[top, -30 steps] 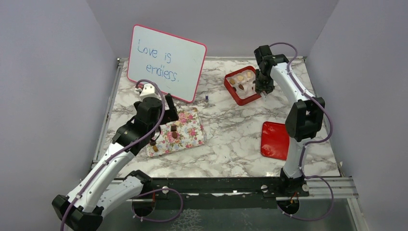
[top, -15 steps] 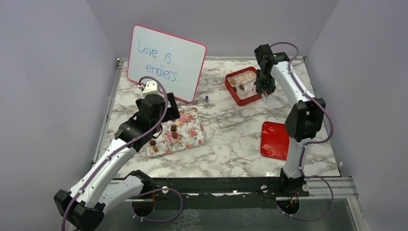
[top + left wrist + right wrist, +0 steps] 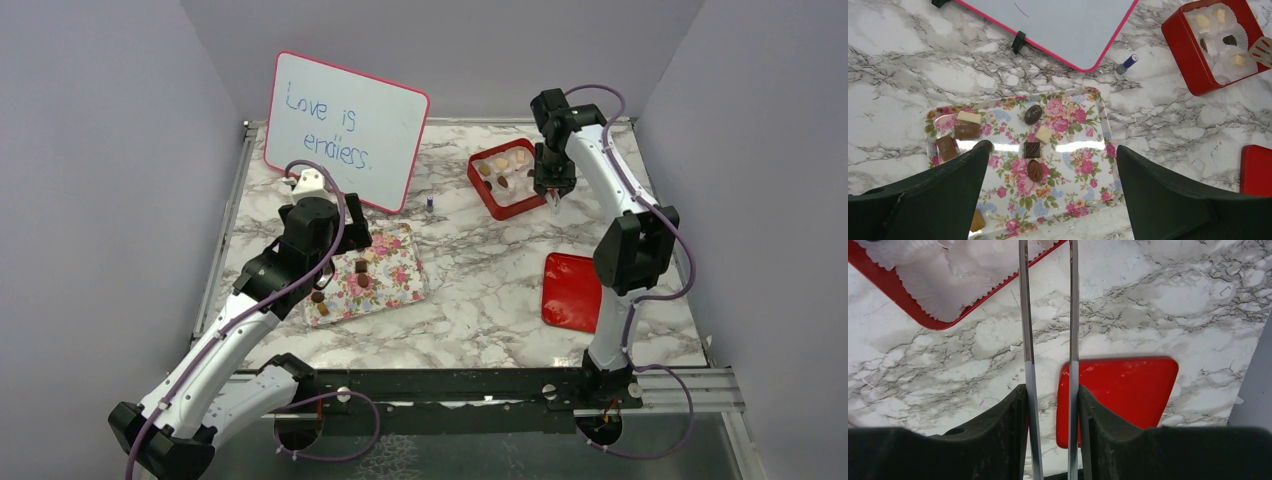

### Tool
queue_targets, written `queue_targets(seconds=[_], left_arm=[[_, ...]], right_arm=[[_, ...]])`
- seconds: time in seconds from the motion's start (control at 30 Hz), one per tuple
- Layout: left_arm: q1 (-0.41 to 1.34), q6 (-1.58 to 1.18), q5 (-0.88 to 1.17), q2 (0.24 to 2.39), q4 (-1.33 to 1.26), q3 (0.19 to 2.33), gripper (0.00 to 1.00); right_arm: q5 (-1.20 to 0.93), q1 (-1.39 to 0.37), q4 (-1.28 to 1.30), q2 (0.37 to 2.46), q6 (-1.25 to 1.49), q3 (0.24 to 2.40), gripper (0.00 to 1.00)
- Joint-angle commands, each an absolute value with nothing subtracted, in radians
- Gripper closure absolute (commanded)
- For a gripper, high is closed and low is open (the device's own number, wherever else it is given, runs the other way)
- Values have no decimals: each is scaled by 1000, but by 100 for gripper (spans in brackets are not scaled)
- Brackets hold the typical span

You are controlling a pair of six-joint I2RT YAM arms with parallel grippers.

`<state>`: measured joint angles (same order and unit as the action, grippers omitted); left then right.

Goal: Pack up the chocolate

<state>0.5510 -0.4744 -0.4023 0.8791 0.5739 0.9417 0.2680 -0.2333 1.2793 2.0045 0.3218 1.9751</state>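
Left jaws gaping, chocolate [image 3: 1032, 149] straight below on floral tray [image 3: 1083, 175]; right jaws pinching tongs [image 3: 1073, 300], red box [image 3: 913, 315] just ahead. Risk: weak pinch dropping tongs; wide descent shoving neighbouring pieces together.

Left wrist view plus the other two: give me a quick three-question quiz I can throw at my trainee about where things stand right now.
1. True or false: the left gripper is shut.
2. What does the right gripper hold? A nothing; B metal tongs; C a spoon.
3. Fill in (on / apart from): the red lid lies ___ the red box.

Key
1. False: it hangs open above the chocolates on the floral tray.
2. B: its fingers press on the two metal strips.
3. Apart from: the box stands open, with a few pieces already in its paper cups.
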Motion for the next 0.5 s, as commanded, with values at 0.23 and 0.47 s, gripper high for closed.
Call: queue_targets(seconds=[0.23, 0.47], left_arm=[[548, -476, -411, 860, 566, 978, 1], [548, -501, -409, 843, 581, 974, 1]], right_arm=[[126, -227, 1275, 1802, 295, 1938, 59], [-55, -239, 1147, 1648, 264, 1743, 60]])
